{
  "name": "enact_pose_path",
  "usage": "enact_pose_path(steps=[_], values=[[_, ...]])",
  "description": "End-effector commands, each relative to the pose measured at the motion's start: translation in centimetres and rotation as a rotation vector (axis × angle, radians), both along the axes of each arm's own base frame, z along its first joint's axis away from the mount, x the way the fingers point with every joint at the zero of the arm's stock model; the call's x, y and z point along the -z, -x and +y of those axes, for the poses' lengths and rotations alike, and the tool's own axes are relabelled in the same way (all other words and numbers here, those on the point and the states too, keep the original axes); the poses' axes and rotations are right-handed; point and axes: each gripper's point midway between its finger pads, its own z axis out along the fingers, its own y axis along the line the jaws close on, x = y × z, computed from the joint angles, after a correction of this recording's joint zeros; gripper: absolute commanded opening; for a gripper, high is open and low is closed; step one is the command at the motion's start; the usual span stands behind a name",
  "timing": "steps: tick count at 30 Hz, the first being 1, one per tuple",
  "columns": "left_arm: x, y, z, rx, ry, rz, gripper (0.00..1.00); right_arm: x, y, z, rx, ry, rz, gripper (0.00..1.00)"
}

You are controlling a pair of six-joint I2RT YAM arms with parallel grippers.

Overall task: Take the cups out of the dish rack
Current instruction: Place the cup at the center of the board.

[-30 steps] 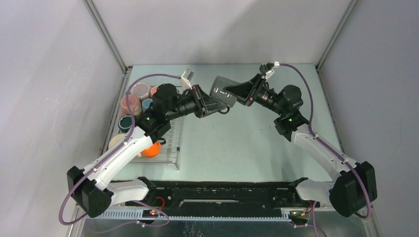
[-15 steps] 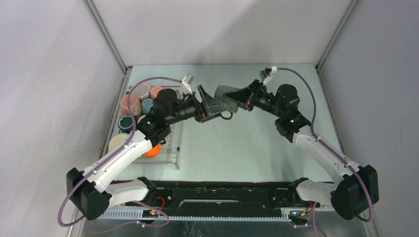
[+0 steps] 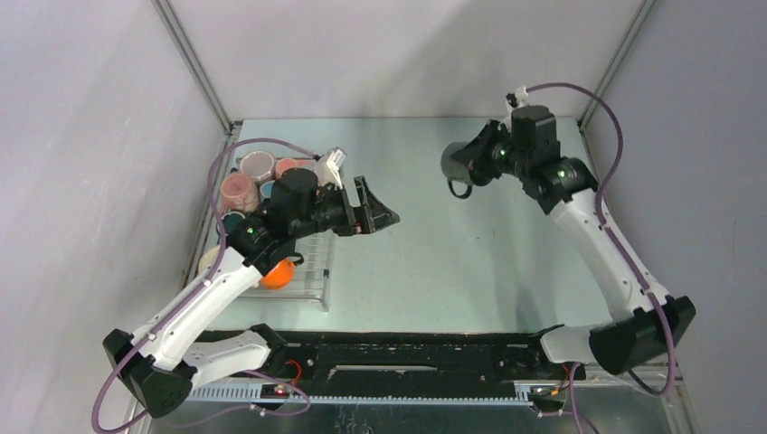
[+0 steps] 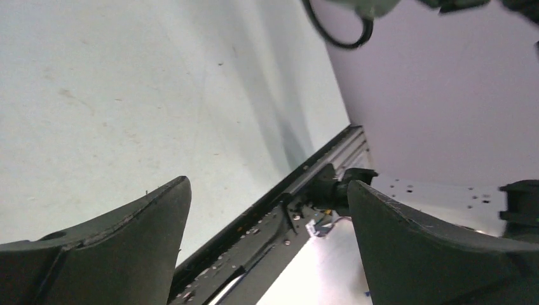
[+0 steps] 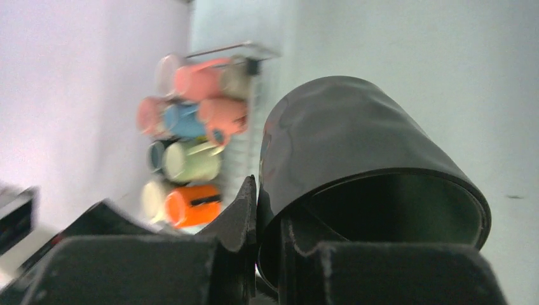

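The right gripper [image 5: 270, 213] is pinching the wall of a dark, glossy, round ceramic mug [image 5: 356, 140]. One finger lies on the outside and the other is inside the mouth, with the rim pressed between them. In the top view this mug hangs above the pale green table [image 3: 470, 262], at about 1 o'clock from the table centre. It is turned on its side, and its thin black loop handle [image 3: 457, 188] points toward 6 o'clock. The right arm rises to it from its base at 5 o'clock.

The left gripper [image 3: 380, 213] has its jaws spread wide, with nothing between them. It is over the table at about 10 o'clock from the centre, pointing toward 3 o'clock, well apart from the mug.

The silver wire dish rack [image 3: 312, 271] lies at 9 o'clock, beside the left wall, partly under the left arm. The other cups are packed close together there. An orange cup [image 3: 280, 274] and a cream cup [image 3: 213, 259] are at the near end. A dark green cup [image 3: 232, 221] and a speckled pink cup [image 3: 238, 188] are in the middle, and a lilac-white cup [image 3: 257, 164] is at the far end.
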Motion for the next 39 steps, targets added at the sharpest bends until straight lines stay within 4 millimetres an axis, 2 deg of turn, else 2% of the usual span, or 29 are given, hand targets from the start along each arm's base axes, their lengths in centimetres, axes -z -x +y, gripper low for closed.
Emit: enact_pose_path(steps=[1,10,17,23,26,29,39], values=[[-1.9,0.2,1.9,0.0,-0.104,-0.122,1.0,2.3,-3.1,-5.5,0.126,0.326,0.032,0.0],[-2.1,1.2,3.5,0.004,-0.167,-0.155,1.0,7.4,-10.9,-11.9,0.247,0.617,0.208,0.0],[-2.5,2.5,5.1,-0.003,-0.195,-0.17,1.0,12.0,-16.0,-16.9,0.304,0.691,0.334,0.0],[-2.2,3.5,5.9,0.006,-0.211,-0.166,1.0,16.7,-19.6,-19.9,0.334,0.7,0.407,0.0],[-2.2,3.7,6.0,0.009,-0.216,-0.165,1.0,18.9,-20.6,-21.2,0.347,0.678,0.438,0.0],[-1.9,3.9,6.2,0.01,-0.229,-0.161,1.0,20.4,-21.3,-21.4,0.349,0.669,0.448,0.0],[-1.1,3.7,6.3,0.007,-0.246,-0.149,1.0,23.7,-21.1,-21.9,0.345,0.705,0.517,0.0]])
